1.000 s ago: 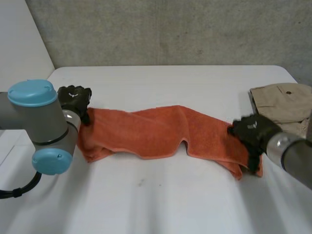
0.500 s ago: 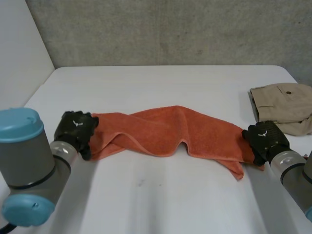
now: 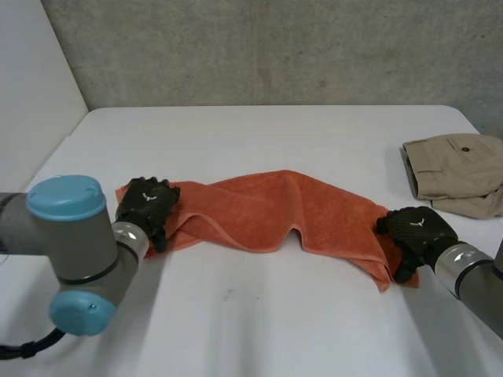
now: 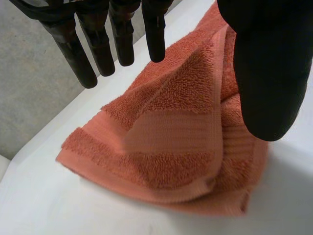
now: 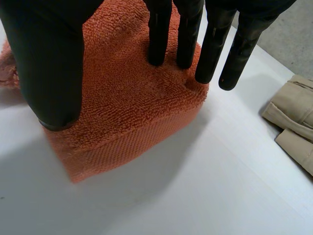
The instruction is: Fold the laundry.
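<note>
Both straight-fingered: left hand [image 3: 146, 206] over towel [image 3: 267, 210], right hand [image 3: 413, 228] pressing it.

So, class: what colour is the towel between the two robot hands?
Plain orange; the towel shows best in the left wrist view.

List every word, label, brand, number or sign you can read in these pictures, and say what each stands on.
No word or number is readable.
Black left hand: small white mark on its back, too small to read.
Black right hand: a similar white mark, too small to read.
Orange terry towel: no label or print visible.
Folded beige garment: no label or print visible.
White table: no markings.
</note>
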Available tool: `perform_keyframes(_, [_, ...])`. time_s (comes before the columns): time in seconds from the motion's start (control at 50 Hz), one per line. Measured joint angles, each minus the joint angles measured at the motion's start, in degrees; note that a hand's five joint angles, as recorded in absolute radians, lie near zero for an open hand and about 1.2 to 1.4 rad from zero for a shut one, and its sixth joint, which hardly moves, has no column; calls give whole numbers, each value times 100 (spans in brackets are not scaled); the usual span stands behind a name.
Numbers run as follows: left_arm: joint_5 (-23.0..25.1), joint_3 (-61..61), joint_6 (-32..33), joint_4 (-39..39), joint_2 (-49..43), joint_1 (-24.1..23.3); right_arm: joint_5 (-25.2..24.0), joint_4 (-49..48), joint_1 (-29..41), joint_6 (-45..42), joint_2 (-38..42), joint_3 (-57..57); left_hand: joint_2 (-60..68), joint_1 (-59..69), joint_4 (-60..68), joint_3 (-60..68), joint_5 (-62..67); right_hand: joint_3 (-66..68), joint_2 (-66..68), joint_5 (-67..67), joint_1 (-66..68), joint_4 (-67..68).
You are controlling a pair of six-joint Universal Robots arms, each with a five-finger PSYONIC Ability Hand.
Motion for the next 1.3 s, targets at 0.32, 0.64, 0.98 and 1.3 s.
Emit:
perform_keyframes(0.32, [8, 1041, 25, -57, -824, -90, 21, -79, 41, 264, 118, -276, 98, 52, 96, 75, 168, 0, 0, 0, 0, 0])
perform_keyframes(0.64, [-96, 1769, 88, -107, -1308, -152, 34, 109, 67, 575, 251, -483, 4898, 4462, 4915, 4844, 4642, -469, -417, -514, -305, -488])
perform_keyframes(0.98, [-175, 1059, 29, -247, 496, -210, 16, 253, 209, 1018, 226, -595, 4909, 4462, 4936, 4850, 4642, -585, -417, -589, -436, -571])
perform_keyframes(1.3, [-161, 948, -115, -603, 1292, -210, 37, 153, 458, 1343, 736, -1100, 4914, 4462, 4937, 4854, 4640, 2036, 1957, 1919, 1794, 2071])
